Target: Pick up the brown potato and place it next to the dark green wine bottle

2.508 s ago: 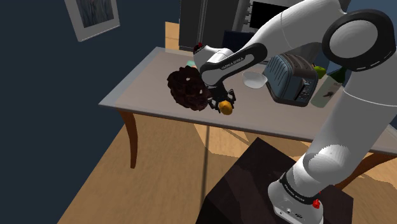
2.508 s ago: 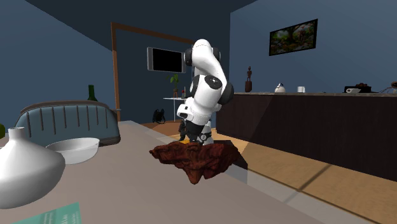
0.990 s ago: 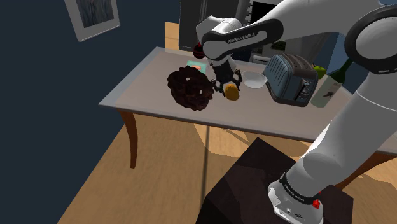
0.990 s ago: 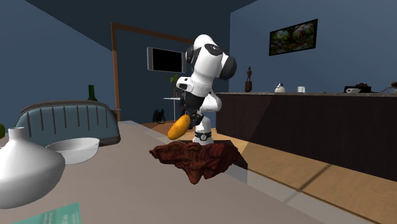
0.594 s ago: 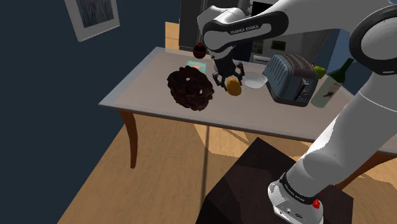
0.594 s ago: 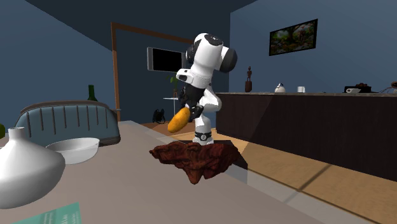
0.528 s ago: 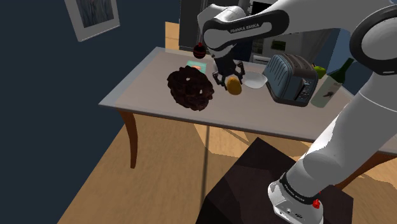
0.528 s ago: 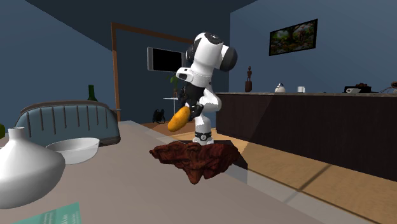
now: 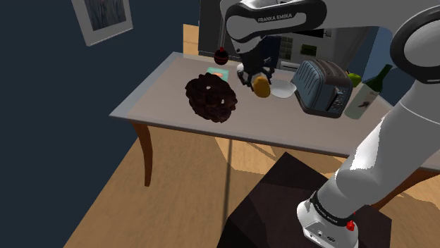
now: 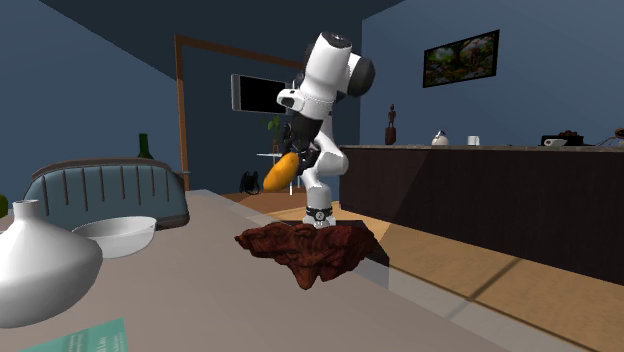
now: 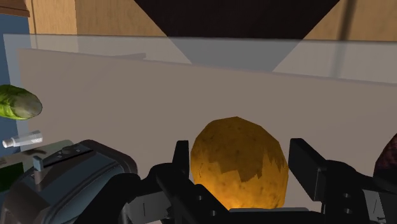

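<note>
The brown-orange potato [image 9: 262, 87] hangs above the grey table [image 9: 159, 98], with my black gripper [image 9: 259, 79] shut on it. It is between the dark lumpy object and the white bowl, well clear of the tabletop. From the second exterior view the potato [image 10: 281, 172] is held high beside the arm by the gripper [image 10: 291, 158]. In the wrist view the potato [image 11: 238, 162] is clasped between both fingers [image 11: 306, 163]. The dark green wine bottle [image 9: 371, 87] with a white label stands beside the toaster at the shoulder view's right; its neck [image 10: 144, 146] rises about as high as the toaster.
A dark toaster [image 9: 321, 86] stands between the potato and the bottle, with a white bowl [image 9: 282, 89] beside it. A dark red-brown lumpy object [image 9: 211, 98] sits near the table's front edge. A white vase [image 10: 35, 262], a teal card [image 9: 220, 72] and a green fruit [image 9: 354, 78] are also on the table.
The gripper, holding the potato, has risen from near the table's front edge and moved back toward the bowl and toaster. Its wrist has turned as it went.
</note>
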Motion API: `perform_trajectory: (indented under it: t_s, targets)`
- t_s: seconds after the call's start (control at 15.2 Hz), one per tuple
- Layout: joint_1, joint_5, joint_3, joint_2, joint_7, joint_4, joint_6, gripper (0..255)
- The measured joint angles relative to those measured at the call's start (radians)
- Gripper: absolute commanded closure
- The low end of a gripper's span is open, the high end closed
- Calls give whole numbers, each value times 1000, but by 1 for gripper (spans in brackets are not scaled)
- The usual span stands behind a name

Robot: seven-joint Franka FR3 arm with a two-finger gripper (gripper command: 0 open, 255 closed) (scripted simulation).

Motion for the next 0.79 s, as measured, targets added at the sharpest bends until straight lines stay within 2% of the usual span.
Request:
perform_trajectory:
  t_s: [0.79]
  targets:
    - [4, -13, 3, 5, -49, 165, -153, 255]
